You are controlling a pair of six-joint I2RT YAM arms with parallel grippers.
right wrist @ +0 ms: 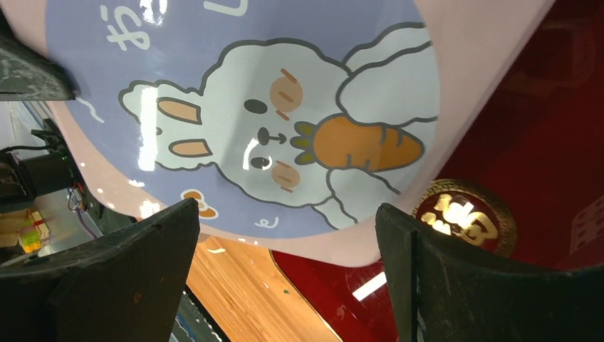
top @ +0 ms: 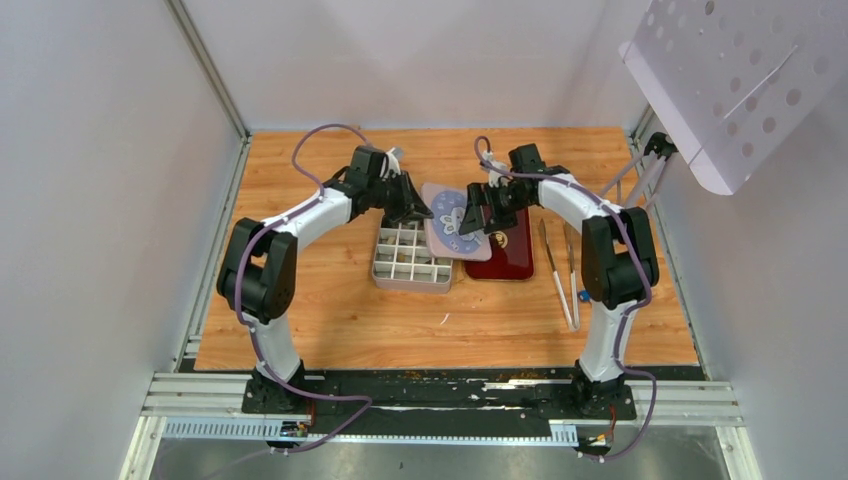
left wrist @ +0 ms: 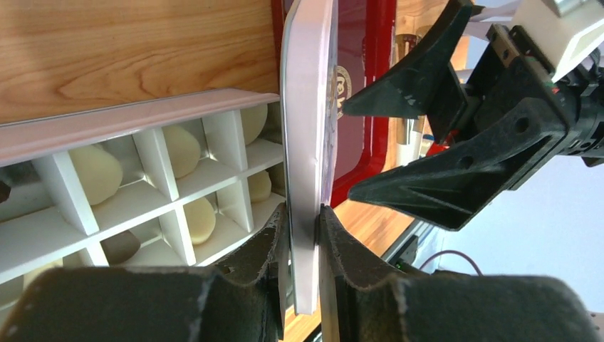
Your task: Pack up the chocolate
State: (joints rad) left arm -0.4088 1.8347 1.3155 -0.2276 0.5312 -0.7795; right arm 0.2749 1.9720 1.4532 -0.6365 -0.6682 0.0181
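Note:
Cream-white chocolate pieces (left wrist: 96,174) and one dark piece (left wrist: 120,246) lie in the compartments of the white tin (top: 410,258), which also shows in the left wrist view (left wrist: 142,114). My left gripper (left wrist: 305,231) is shut on the edge of the pink lid (left wrist: 310,107) and holds it tilted over the tin's right edge and the red tray. The lid (top: 455,222) has a purple bunny print (right wrist: 271,121). My right gripper (right wrist: 285,214) is open, its fingers over the lid's printed face without touching it. It shows in the top view (top: 480,218) opposite my left gripper (top: 415,210).
A dark red tray (top: 510,250) with a gold emblem (right wrist: 463,217) lies right of the tin, partly under the lid. Long metal tongs (top: 560,275) lie on the wooden table (top: 330,320) to the right. A perforated white panel (top: 740,80) hangs at the top right.

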